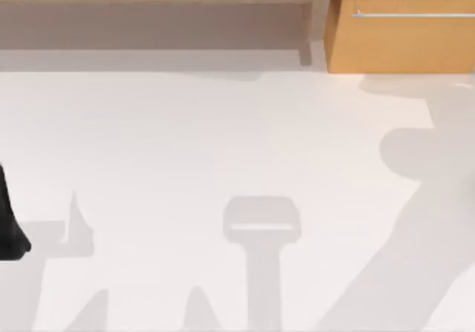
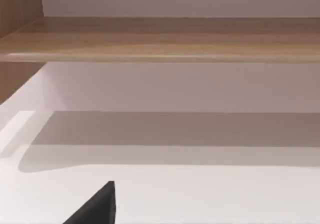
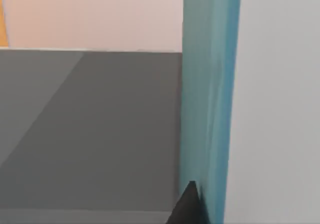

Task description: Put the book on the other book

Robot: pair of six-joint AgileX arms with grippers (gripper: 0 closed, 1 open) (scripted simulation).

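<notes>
- Progress: stacking not visibly done; your right wrist view has a teal book (image 3: 210, 98) just beside a dark fingertip (image 3: 190, 206).
- Jaws: cannot tell either state.
- Left arm (image 1: 9, 224) at desk (image 1: 223, 139) left edge.

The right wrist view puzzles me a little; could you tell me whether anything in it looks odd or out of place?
Yes: a teal book stands on edge right against the right gripper's fingertip, not lying flat. Whether it is gripped cannot be told. In the top view the white table carries shadows, and the left arm sits at its left edge.
</notes>
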